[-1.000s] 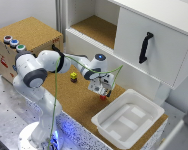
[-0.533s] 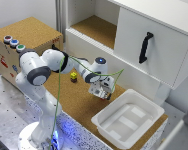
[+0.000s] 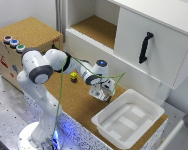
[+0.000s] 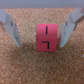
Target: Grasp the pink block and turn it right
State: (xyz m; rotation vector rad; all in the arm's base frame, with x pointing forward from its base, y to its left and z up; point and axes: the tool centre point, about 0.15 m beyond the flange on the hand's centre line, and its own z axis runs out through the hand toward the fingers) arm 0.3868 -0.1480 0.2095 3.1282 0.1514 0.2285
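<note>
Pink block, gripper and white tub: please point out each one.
Pink block (image 4: pixel 47 37), wrist view, front face.
Gripper (image 4: pixel 39 31), wrist view, midway between fingertips.
White tub (image 3: pixel 146 106), exterior view, far rim.

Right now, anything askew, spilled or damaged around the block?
Nothing stands out. The pink block sits flat on the cork surface, between the open gripper fingers and apart from both. The white tub is upright beside the work area, and the yellow block stands behind the arm.

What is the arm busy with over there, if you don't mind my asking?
The end effector is lowered over the pink block on the cork counter, near the white tub. In the wrist view its fingers are open on either side of the block, not yet closed on it. A yellow block sits behind.
</note>
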